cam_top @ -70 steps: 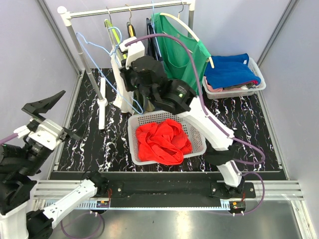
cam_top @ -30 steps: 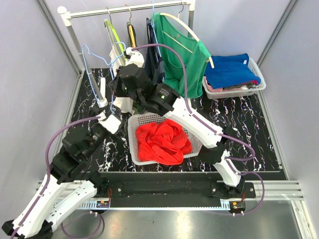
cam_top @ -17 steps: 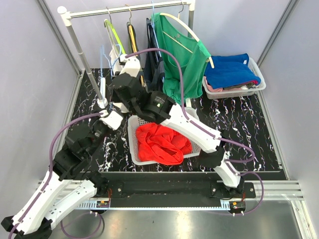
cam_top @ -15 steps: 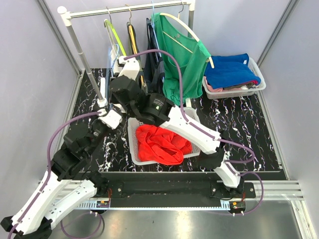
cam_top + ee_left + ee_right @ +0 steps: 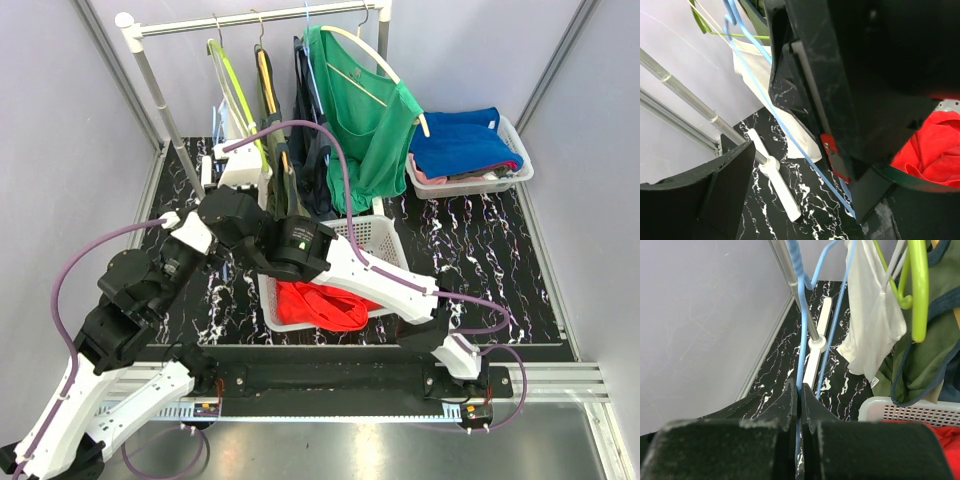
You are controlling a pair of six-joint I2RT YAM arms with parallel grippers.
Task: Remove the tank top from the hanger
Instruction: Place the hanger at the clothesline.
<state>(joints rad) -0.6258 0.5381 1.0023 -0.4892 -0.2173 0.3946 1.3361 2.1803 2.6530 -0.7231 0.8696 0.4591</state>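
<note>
Already the red tank top [image 5: 322, 305] is lying off its hanger, a soft crumpled heap of cloth inside the white plastic mesh basket [image 5: 378, 232] on the glossy black, white-veined table [image 5: 480, 250]. The right gripper [image 5: 799, 390] is pinching the thin blue wire hanger [image 5: 801, 340] between its matte black fingers, jaws closed tight on the bare wire, with the hook rising beside the rack's round metal upright [image 5: 811, 330]. The tank top is sitting well below and to the right of those fingers, with only its red edge showing in the corner of the right wrist view.

The left gripper [image 5: 207, 223] is hovering just beside the right wrist with its jaws spread wide. The blue wire is running through the gap without touching the broad, wedge-shaped finger [image 5: 715, 195] on the left. The opposite finger is probably merging with the dark arm beside it, so I cannot make out its edge. The red cloth is lying apart from these fingers too, off to their right.

Compared with two seconds ago, the left arm is no longer folded out at the far left — it is reaching in over the table's left side. The right arm is stretching lower and further left, covering much of the basket. The tank top is staying where it was.
</note>
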